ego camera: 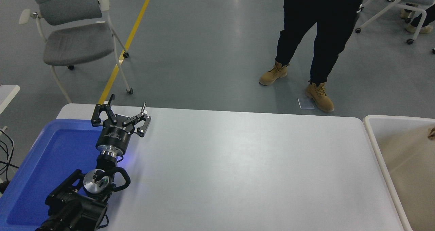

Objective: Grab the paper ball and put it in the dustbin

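Note:
The dustbin [373, 139], a beige bin with a thick pale rim, stands at the table's right end and is cut off by the picture's edge. A small tan-brown wrinkled bit [432, 133] shows inside it at the right edge; it looks like the paper ball, mostly cut off. My left gripper [128, 101] is parked at the lower left, open and empty, over the blue tray's far right corner. My right arm and gripper are out of view.
A shallow blue tray [40, 163] lies at the table's left end under my left arm. The white table [244, 169] spans the middle. A person in dark trousers and tan boots [319, 96] stands beyond the far edge. A grey chair [76, 40] stands at the upper left.

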`<state>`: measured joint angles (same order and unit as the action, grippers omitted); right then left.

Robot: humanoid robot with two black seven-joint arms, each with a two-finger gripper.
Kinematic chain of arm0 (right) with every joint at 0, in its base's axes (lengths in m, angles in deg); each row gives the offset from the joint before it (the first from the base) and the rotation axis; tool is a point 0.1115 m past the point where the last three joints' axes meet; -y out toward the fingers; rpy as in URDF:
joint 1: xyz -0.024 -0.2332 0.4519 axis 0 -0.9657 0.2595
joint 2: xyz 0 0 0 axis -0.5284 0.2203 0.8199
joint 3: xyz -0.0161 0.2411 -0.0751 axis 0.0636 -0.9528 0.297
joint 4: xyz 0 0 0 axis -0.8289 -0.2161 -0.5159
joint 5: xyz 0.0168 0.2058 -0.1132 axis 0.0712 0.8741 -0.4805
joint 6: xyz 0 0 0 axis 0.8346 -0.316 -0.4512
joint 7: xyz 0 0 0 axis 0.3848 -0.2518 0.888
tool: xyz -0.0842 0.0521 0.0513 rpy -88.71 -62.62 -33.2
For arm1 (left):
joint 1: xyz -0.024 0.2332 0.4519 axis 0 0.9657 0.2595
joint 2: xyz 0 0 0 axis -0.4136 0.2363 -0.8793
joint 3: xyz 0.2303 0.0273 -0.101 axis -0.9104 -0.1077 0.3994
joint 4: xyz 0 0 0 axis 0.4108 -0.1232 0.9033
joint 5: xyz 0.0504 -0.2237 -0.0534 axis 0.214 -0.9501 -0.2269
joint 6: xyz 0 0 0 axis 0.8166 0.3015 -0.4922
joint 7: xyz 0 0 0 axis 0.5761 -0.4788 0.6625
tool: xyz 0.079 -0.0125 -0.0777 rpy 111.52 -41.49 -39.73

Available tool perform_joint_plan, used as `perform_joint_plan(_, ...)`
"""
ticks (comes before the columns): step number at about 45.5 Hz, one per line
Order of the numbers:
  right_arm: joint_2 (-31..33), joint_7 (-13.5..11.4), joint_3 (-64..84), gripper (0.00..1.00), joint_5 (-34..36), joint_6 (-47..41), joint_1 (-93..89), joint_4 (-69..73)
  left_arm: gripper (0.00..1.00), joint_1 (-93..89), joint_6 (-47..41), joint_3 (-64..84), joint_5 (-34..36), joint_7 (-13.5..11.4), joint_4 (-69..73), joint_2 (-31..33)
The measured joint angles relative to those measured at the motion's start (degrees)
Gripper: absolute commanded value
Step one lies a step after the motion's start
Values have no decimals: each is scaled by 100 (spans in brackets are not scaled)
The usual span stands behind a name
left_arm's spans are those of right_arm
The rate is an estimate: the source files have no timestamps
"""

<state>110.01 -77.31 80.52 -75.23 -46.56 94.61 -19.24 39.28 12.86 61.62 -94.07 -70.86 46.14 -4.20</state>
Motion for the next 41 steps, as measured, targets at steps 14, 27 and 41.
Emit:
perform_joint_plan(14, -360, 2, -312, 0, 275, 203, -428, -113, 99, 1, -4, 4, -2, 0, 0, 0)
perform_joint_plan(27, -454, 2, -392, 100, 403, 293, -542, -134, 99, 0, -4, 4, -7, 0, 0, 0)
perform_joint_plan(41, -469, 0, -387, 100, 435, 294, -497, -136, 99, 1, -4, 5, -8, 0, 0, 0)
